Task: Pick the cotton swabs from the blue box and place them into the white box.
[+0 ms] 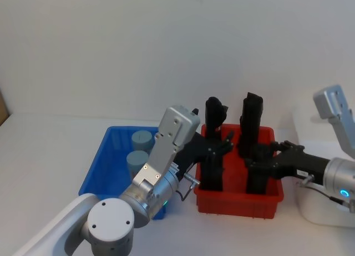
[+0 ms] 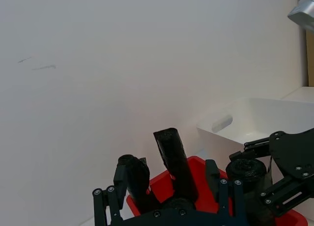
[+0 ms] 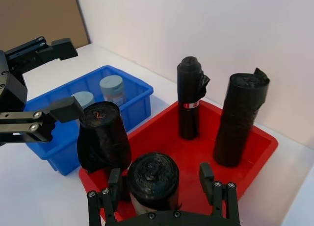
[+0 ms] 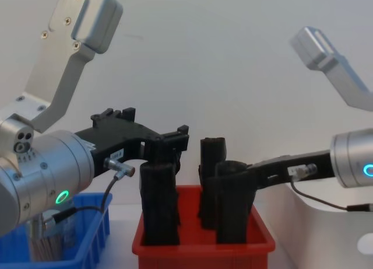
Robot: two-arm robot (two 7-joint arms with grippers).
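Note:
Two cotton swabs tubs [image 1: 141, 139] [image 1: 137, 160] with grey-blue lids stand in the blue box [image 1: 102, 170], at the head view's left. They also show in the right wrist view as the far tub [image 3: 112, 87] and the near tub [image 3: 83, 99]. My left gripper [image 1: 219, 146] is open and hangs over the left side of the red bin [image 1: 238, 203], past the blue box, holding nothing. My right gripper [image 3: 159, 179] is open, its fingers either side of a black roll [image 3: 152, 179] in the red bin. The white box [image 1: 327, 214] stands at the far right.
Several tall black rolls [image 1: 252, 120] stand upright in the red bin, between the blue and white boxes. A pale wall rises close behind the table. Both arms crowd the space over the red bin.

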